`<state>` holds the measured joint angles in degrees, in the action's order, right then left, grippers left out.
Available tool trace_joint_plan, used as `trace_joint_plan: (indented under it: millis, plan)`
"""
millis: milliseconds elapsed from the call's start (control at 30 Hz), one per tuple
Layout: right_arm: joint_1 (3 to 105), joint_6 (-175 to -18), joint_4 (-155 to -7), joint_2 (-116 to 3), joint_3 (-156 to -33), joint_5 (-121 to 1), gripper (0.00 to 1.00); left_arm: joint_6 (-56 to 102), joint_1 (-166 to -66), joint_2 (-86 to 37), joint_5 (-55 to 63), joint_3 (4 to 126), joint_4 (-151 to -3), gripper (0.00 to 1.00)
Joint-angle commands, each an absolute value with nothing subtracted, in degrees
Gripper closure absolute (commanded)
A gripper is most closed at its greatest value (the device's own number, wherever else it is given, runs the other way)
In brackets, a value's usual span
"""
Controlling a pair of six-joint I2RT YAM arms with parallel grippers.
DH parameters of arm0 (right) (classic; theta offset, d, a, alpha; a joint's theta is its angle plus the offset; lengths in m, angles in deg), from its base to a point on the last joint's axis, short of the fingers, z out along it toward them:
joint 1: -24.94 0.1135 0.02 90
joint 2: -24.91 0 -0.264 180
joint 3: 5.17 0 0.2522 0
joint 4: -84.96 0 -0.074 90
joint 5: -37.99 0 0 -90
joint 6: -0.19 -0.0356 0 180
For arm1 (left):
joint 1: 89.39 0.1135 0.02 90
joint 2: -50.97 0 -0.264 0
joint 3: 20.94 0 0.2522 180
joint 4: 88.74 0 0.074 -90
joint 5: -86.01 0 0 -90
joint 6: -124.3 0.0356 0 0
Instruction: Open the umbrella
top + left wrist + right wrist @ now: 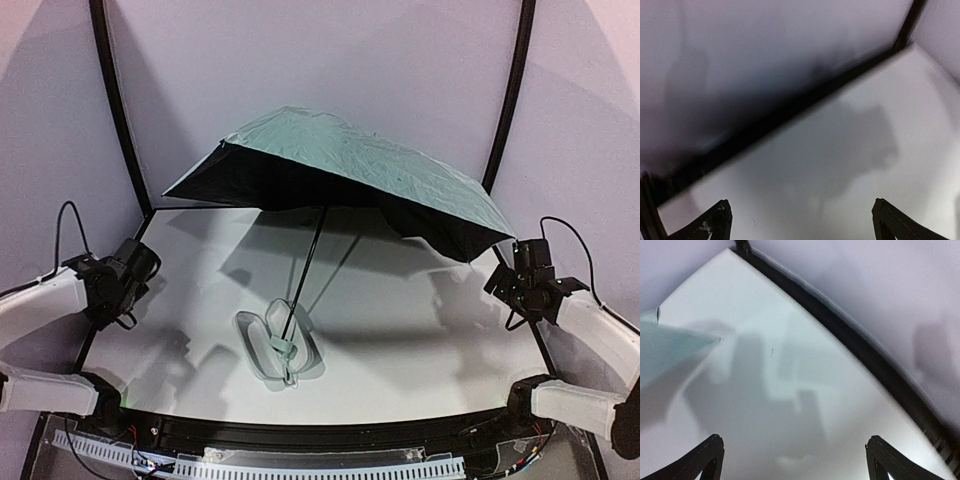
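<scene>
1. Spread wide and empty at the left gripper (802, 222): nothing between the jaws but bare table (850, 165) and shadow.
2. Same at the right gripper (792, 455): wide apart, gripping nothing, with only a pale green corner of the umbrella (665, 342) poking in at the left of its own view.
3. Parked well to the left of the case (262, 352) and well to the right of it, respectively, out by the table's side edges. Probably kept there to leave room for the spread cloth (340, 150) (a guess, not a thing seen).
4. Right at the case: the small handle (283, 347), touching it or lying in it. Cannot tell which shell, if any.
5. Up and back from the case: the thin black shaft (308, 262), leaning rather than upright, likely from being propped at the handle end alone.
6. Above and behind the case: the cloth fully spread, mint outside, black underneath, tilted and lower at the right edge. Held by neither arm. Cannot tell whether touching the table anywhere along the rim.
7. Judged done, or as good as: already open, with nothing left to push or pull.
8. Counted: two grippers, one umbrella, one shaft, one handle, one case of two shells, one table.
</scene>
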<state>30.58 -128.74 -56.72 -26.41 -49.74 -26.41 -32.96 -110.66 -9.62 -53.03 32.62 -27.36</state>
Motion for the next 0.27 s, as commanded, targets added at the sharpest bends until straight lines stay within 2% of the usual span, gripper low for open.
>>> trace_joint_plan:
  millis: [0,233]
  plan:
    - [30.03,-115.68,-77.17,-23.55,-44.22,-15.20,0.01,-22.06,-109.02,-4.68,-68.71,27.22,-42.11,0.01]
    - [30.03,-106.43,-92.47,-23.15,-36.90,-12.55,0.02,3.93,-108.82,-0.62,-75.85,18.87,-72.43,0.01]
